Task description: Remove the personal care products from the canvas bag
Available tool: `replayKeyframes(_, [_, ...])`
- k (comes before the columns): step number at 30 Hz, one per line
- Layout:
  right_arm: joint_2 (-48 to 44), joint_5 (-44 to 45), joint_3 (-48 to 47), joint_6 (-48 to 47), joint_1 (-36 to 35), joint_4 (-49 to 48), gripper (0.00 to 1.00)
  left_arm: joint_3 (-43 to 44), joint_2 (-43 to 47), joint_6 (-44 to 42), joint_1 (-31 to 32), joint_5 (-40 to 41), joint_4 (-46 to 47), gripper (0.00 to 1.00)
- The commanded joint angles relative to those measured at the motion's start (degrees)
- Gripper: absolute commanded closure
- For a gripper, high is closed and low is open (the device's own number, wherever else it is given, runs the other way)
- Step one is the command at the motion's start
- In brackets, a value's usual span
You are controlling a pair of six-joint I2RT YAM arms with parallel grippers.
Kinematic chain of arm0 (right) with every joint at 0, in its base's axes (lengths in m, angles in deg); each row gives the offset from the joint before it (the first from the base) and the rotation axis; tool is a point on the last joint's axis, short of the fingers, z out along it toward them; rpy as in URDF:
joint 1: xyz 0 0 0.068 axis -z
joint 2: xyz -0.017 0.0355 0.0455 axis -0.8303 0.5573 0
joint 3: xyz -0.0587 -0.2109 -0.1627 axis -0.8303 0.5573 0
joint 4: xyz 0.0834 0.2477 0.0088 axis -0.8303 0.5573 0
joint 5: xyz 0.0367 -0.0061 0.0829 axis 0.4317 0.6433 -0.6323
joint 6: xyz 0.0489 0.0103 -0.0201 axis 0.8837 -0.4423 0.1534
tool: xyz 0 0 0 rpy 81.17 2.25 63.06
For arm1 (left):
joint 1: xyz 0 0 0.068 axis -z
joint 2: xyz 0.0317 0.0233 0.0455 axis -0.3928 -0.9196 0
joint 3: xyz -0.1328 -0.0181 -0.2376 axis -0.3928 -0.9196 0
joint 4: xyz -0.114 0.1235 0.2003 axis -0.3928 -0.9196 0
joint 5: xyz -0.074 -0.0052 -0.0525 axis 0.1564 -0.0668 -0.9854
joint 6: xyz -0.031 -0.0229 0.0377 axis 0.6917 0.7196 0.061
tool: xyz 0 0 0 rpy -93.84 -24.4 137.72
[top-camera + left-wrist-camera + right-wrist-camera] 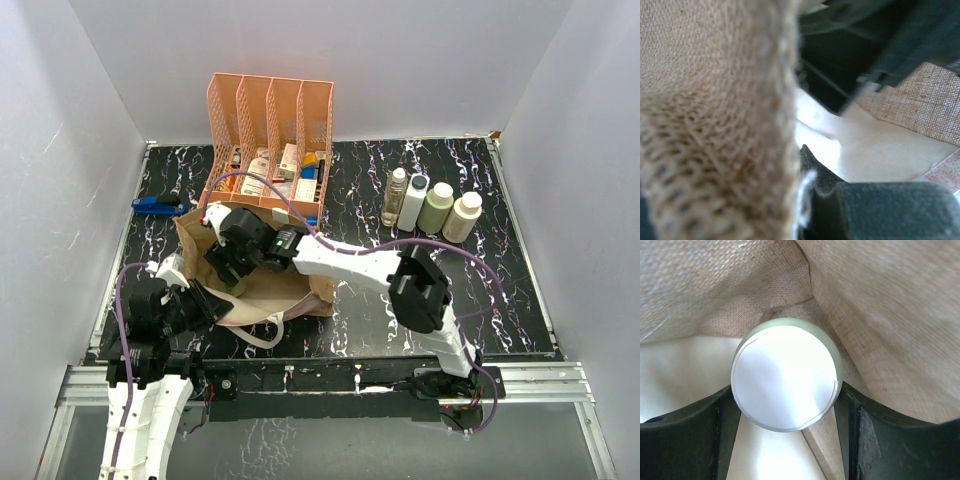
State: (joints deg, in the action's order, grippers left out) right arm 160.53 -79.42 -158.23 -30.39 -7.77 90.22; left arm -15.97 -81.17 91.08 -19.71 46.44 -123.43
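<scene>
Top external view, near edge first. The left gripper (195,303) sits at the near-left rim of the tan-brown canvas bag (300,288). The bag rests on the black white-veined tabletop (400,290), left of centre. A cream strap handle (255,335) trails out of it toward the arm bases.

Left wrist view: coarse tan weave fills the left half, right up against the lens and blurred. One dark finger (890,210) lies just beside the fabric edge. I cannot tell whether this claw is pinching the rim or merely beside it.

The right gripper (225,262) reaches across from the right and dips into the bag's open mouth.

Right wrist view: its two dark fingers (690,440) press against either side of a pale olive-green round bottle (785,380), so the claw is pinching it. The bottle is seen end-on, a white round face toward the camera. It is inside the bag, with canvas walls above and to the right and cream lining below (no gap visible at either finger).

Farther back, well right of the bag, four bottles stand upright in a close row on the tabletop:
- clear bottle with white cap (395,197)
- white bottle (413,202)
- olive-green bottle with cream cap (435,208)
- cream-beige bottle (463,216) with white cap

A small blue object (155,205) lies by the left wall. At the far edge, just behind the bag, stands the orange slotted plastic file rack (270,110), with small printed boxes (285,170) in its slots.
</scene>
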Motion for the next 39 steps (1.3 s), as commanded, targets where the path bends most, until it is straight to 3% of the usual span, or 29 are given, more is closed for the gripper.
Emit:
replayKeyframes(1, [-12.7, 0.0, 3.5, 4.7, 1.0, -15.2, 0.64, -0.1, 0.5, -0.5, -0.5, -1.2, -0.2, 1.00])
replayKeyframes(9, [-21.3, -10.1, 15.0, 13.3, 7.3, -24.5, 0.67, -0.1, 0.6, -0.5, -0.5, -1.2, -0.2, 1.00])
replayKeyframes(15, [-19.4, -11.8, 16.6, 9.9, 8.2, -24.0, 0.66, -0.1, 0.6, -0.5, -0.6, -1.2, -0.2, 1.00])
replayKeyframes(24, [-11.0, -1.8, 13.0, 1.2, 6.0, -14.3, 0.65, -0.1, 0.5, -0.9, -0.6, -1.6, -0.1, 1.00])
replayKeyframes(26, [-10.3, 2.1, 10.9, -1.1, 4.7, -11.5, 0.60, -0.1, 0.6, -1.0, -0.5, -1.9, 0.0, 1.00])
replayKeyframes(33, [-10.9, 6.3, 9.3, -4.9, 2.8, -7.0, 0.22, -0.1, 0.5, -0.8, -0.5, -1.6, 0.0, 1.00])
replayKeyframes(39, [-12.4, 5.7, 9.3, -8.2, 2.5, -4.8, 0.08, -0.1, 0.6, -0.8, -0.5, -1.7, 0.0, 1.00])
